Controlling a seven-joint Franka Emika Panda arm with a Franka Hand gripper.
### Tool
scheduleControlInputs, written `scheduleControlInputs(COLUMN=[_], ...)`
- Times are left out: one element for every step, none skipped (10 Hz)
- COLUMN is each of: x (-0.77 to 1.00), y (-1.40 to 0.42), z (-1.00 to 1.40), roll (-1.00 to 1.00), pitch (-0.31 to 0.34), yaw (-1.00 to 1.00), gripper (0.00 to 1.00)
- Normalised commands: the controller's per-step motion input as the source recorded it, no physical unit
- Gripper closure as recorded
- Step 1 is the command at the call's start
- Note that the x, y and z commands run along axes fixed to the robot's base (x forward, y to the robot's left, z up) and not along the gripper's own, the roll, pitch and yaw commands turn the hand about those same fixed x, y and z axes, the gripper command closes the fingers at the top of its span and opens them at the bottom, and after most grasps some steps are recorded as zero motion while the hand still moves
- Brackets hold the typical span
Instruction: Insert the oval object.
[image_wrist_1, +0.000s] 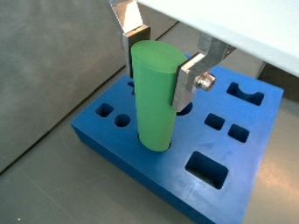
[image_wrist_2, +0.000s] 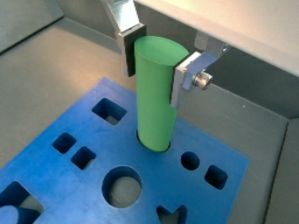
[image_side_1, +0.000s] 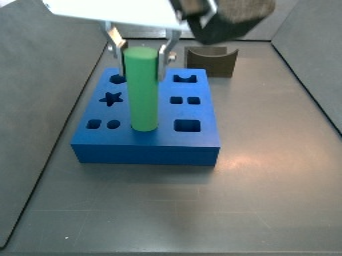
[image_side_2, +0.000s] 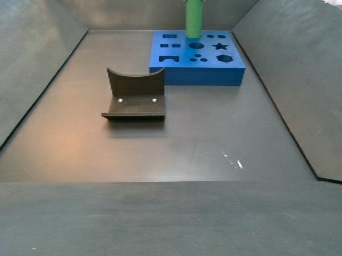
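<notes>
Grey bench (image_side_2: 160, 150) carries the blue block (image_side_1: 147, 140). Pincer (image_wrist_1: 156, 61) is clamped on the upright oval object (image_wrist_1: 156, 96), its lower end at the block's top face. Risk: slight rotational misalignment could jam the peg against the hole's rim.

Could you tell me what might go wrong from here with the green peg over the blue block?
The hand grips the oval object only near its top, so a tilt could jam it in the blue block. How deep it sits cannot be told; opening early could leave it leaning. Neighbouring holes lie close if it is re-aimed.
</notes>
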Motion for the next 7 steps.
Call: scheduleControlInputs(x=[0.1, 0.1, 0.09, 0.09, 0.13, 0.1, 0.03], y=[0.0, 0.0, -0.01, 0.0, 0.0, 0.0, -0.11], z=[-0.13, -0.17, -0.28, -0.21, -0.23, -0.19, -0.13], roll=[-0.01, 0.0, 0.0, 0.0, -0.06, 0.0, 0.03], pitch=[0.0, 0.0, -0.046, -0.049, -0.037, -0.031, -0.023], yaw=[-0.06, -0.04, 0.0, 0.0, 0.0, 0.0, 0.04], gripper=[1.0, 1.0, 1.0, 1.0, 1.0, 1.0, 1.0])
